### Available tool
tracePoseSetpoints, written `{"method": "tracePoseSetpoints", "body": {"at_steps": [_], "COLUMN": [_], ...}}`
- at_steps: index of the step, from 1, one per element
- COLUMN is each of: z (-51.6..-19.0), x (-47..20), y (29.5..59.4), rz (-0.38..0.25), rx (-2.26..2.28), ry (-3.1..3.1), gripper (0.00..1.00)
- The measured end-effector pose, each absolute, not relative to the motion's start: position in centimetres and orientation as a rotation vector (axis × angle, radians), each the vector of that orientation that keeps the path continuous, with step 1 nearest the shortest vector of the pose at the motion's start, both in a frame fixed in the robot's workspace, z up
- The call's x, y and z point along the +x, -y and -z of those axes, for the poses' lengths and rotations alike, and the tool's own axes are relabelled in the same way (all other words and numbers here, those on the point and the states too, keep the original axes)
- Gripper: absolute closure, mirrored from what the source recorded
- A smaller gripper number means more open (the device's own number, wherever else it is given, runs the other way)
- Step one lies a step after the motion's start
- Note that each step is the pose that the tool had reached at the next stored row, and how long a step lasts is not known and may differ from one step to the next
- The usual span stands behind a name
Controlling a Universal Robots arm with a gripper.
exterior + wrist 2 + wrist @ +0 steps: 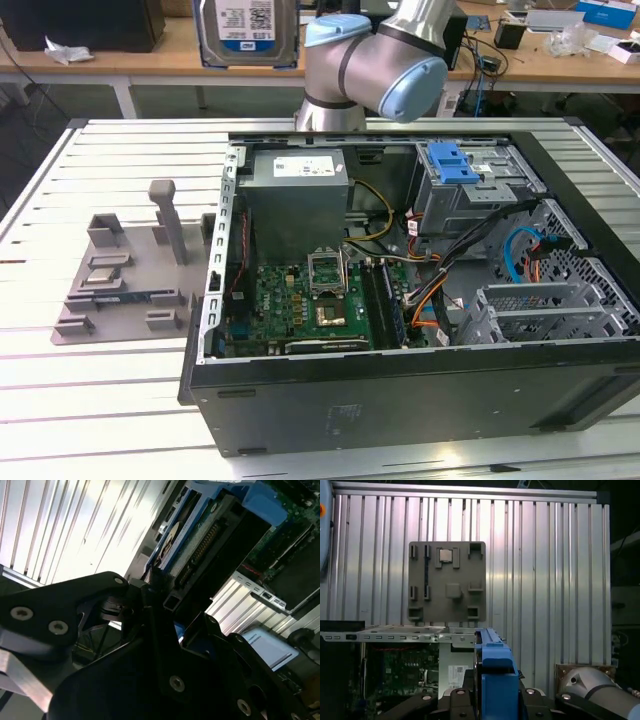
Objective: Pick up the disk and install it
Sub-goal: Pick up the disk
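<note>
One disk (247, 30), partly out of frame

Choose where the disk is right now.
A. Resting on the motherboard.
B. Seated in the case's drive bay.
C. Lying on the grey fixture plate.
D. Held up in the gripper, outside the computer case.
D: in the exterior view the disk hangs in the air beside the arm, clear of the computer case. In the first wrist view the gripper is closed on its blue rail.
</note>
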State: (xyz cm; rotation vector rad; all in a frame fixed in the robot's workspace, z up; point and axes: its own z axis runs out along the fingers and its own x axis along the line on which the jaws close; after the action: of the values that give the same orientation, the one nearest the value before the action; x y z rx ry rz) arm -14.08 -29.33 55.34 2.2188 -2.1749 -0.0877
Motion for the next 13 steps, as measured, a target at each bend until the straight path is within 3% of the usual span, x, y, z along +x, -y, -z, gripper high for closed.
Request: {"method": "tracePoseSetpoints", "body": {"at_steps": [13], "z": [-55.3], "x": [-6.3], "y": [29.3], "rz": [0.092], "rx": [2.216], "ry": [2.173], "gripper": [0.63]}}
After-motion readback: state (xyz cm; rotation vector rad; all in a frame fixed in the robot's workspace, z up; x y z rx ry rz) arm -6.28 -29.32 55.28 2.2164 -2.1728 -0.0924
